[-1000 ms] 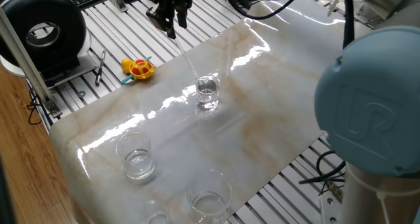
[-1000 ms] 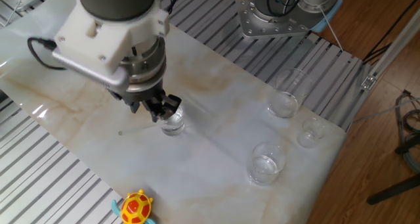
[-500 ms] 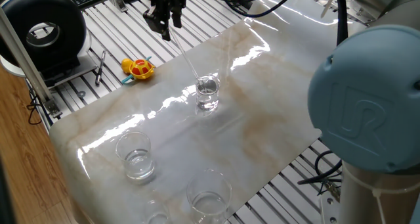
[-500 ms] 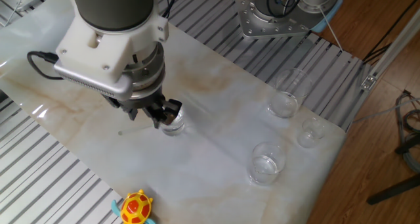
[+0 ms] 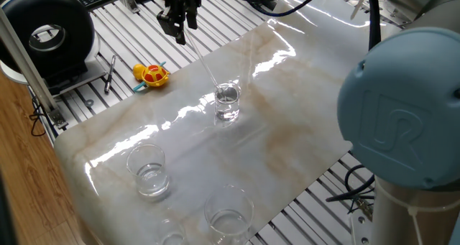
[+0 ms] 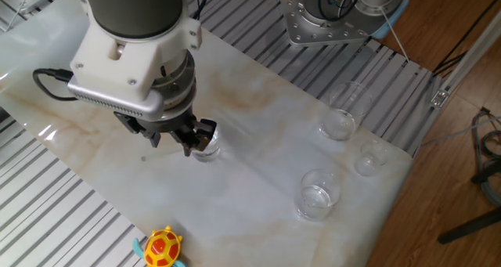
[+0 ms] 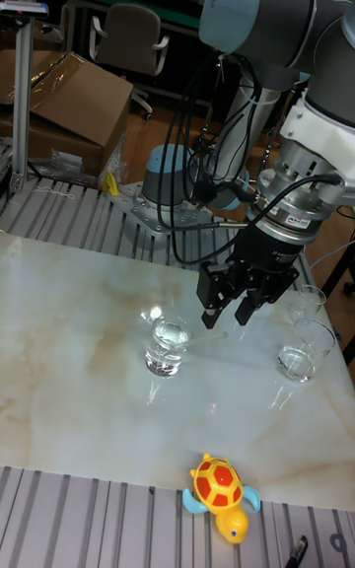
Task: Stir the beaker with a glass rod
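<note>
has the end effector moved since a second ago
Yes. In one fixed view the end effector sits a little lower in the picture, while the beaker stays put, the glass rod reaching into it.

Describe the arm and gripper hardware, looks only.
The UR5 arm has grey tube links and pale blue joint caps, one embossed with the UR logo. A white and silver wrist unit sits above the gripper, which is black with two fingers. Black cables loop along the arm to the wrist.
</note>
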You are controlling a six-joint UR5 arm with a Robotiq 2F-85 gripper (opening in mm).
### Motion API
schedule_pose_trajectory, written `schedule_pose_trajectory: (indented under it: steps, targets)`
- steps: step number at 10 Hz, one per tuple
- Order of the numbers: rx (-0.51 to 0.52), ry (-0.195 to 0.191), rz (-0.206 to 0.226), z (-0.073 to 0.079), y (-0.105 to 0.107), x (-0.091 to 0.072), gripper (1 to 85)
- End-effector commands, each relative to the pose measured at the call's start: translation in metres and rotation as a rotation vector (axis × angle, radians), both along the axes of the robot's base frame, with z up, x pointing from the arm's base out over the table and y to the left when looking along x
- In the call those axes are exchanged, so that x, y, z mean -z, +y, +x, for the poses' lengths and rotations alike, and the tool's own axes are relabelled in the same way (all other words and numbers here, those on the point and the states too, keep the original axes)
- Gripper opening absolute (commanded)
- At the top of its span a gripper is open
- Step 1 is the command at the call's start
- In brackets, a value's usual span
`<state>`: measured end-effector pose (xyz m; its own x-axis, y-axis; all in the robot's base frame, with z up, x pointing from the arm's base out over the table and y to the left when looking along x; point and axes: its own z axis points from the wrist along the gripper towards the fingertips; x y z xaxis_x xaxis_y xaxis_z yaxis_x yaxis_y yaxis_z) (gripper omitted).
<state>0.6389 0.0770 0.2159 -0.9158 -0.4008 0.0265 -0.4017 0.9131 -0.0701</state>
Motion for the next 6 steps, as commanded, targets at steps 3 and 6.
schedule_pose_trajectory:
  steps: [3, 6]
  targets:
    - [-0.02, 0.017, -0.008, -0.004, -0.003, -0.001, 51.7]
    - [-0.062, 0.017, -0.031, -0.01, -0.019, 0.0, 50.3]
